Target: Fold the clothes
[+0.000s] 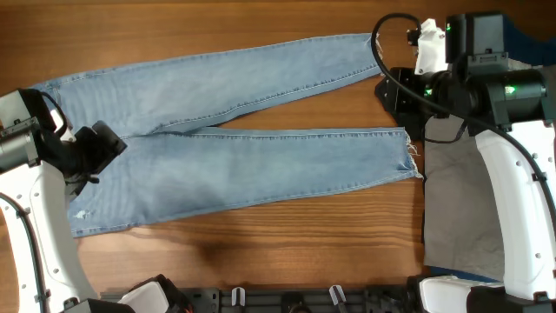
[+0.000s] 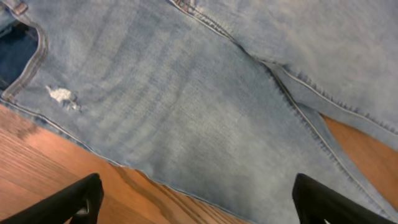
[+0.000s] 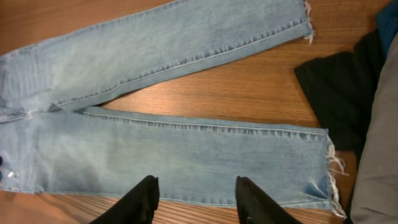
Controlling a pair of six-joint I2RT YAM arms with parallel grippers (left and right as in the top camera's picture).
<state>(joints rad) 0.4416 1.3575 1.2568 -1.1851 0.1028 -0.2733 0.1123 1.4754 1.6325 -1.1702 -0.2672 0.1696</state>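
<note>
A pair of light blue denim jeans lies flat on the wooden table. The waist is at the left and both legs stretch to the right, spread in a V. The frayed hems are at the right. My left gripper is open and empty over the waist end. In the left wrist view its fingers straddle the lower edge of the jeans near a small rip. My right gripper is open and empty, held high near the hems. In its wrist view the jeans lie below.
A grey cloth lies at the right edge of the table. A black garment lies beside the hems. A dark blue fabric lies at the back right. Bare wood shows in front of the jeans.
</note>
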